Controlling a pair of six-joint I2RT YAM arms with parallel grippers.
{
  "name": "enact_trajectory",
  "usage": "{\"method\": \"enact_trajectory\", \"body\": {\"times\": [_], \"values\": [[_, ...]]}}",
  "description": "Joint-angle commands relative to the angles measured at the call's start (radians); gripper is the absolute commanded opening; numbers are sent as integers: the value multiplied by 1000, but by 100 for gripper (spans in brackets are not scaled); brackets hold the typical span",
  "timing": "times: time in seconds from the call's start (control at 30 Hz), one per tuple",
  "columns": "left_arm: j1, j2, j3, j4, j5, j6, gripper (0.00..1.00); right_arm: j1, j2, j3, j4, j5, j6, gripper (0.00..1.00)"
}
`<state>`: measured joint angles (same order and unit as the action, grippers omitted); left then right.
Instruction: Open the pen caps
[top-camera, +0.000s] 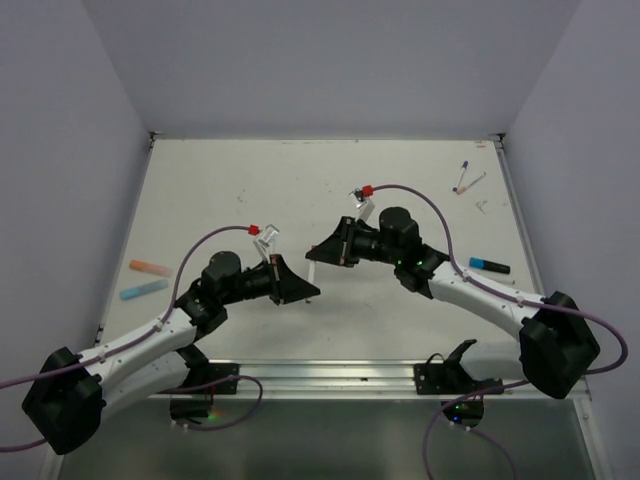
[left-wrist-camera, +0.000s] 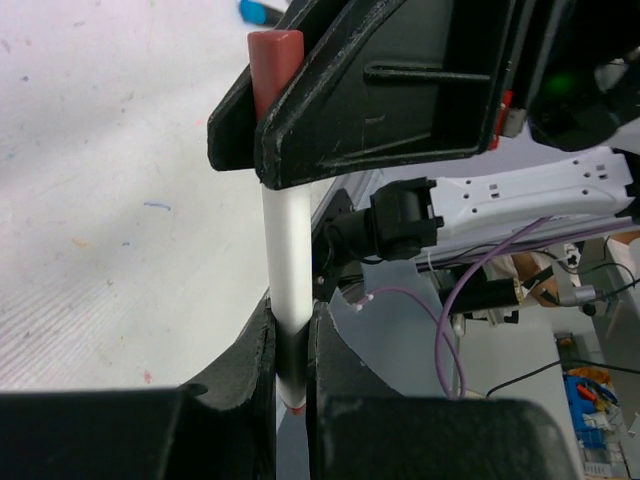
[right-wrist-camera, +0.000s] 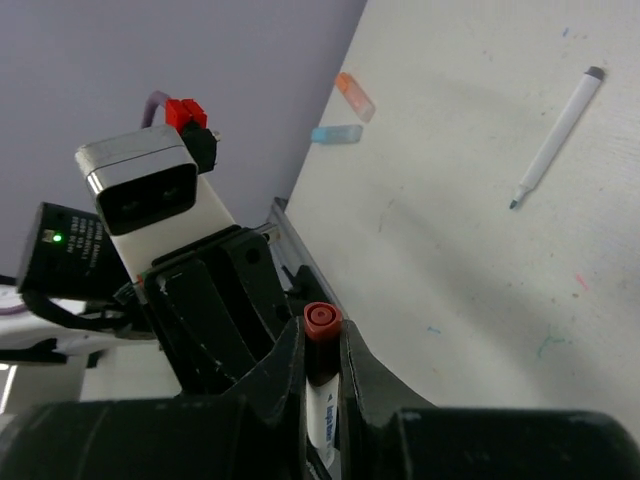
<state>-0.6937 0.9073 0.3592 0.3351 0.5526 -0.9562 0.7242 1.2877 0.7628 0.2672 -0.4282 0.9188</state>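
Both grippers hold one thin white pen (left-wrist-camera: 285, 260) above the middle of the table. My left gripper (left-wrist-camera: 292, 335) is shut on the barrel's lower end, with a small red tip showing below the fingers. My right gripper (right-wrist-camera: 322, 345) is shut on the dark red cap (right-wrist-camera: 321, 320) at the other end. That cap also shows in the left wrist view (left-wrist-camera: 275, 58), sitting against the barrel behind the right fingers (left-wrist-camera: 370, 100). In the top view the left gripper (top-camera: 304, 291) and right gripper (top-camera: 318, 256) are a little apart, with the white barrel between them.
A salmon marker (top-camera: 150, 267) and a pale blue marker (top-camera: 144, 290) lie at the table's left edge. A black marker with a blue cap (top-camera: 489, 265) lies at the right. Two white pens (top-camera: 467, 180) and a small cap (top-camera: 481, 206) lie at the back right.
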Motion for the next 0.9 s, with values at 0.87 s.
{"method": "enact_trajectory", "body": {"times": [0.87], "values": [[-35,93,-69,495,217,-227,0,-154,59,70,248,146,4,0]]}}
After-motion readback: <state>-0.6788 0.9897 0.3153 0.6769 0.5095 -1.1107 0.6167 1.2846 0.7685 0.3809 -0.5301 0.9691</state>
